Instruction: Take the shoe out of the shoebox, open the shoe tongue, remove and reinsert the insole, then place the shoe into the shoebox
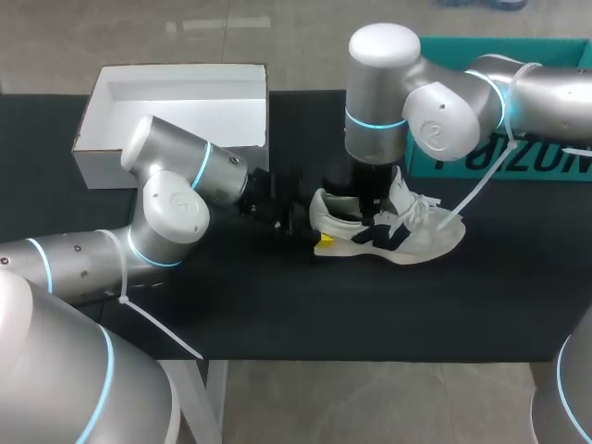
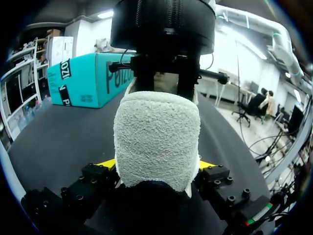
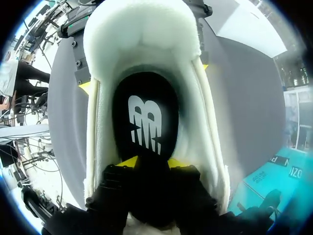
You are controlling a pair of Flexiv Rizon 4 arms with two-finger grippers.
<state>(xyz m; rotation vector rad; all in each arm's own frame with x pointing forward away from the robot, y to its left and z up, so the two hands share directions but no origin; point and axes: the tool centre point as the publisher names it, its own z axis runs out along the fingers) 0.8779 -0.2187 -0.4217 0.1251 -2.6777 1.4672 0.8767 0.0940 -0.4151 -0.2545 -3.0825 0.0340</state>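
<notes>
A white sneaker (image 1: 425, 236) with black panels lies on the black table, heel toward my left arm. My left gripper (image 1: 314, 239) holds the heel (image 2: 156, 137) low down, with a yellow tip pressed against each side (image 2: 155, 165). My right gripper (image 1: 370, 220) reaches straight down into the shoe's opening. In the right wrist view its tips (image 3: 152, 161) stand apart on the black insole (image 3: 145, 117), which lies flat inside the padded white collar (image 3: 142, 29). The white shoebox (image 1: 97, 166) sits open at the back left with nothing visible inside.
A teal carton (image 1: 518, 166) stands at the back right, close behind my right arm. The loose laces (image 1: 421, 208) trail over the shoe's front. Bare black tabletop (image 1: 370, 314) stretches in front of the shoe.
</notes>
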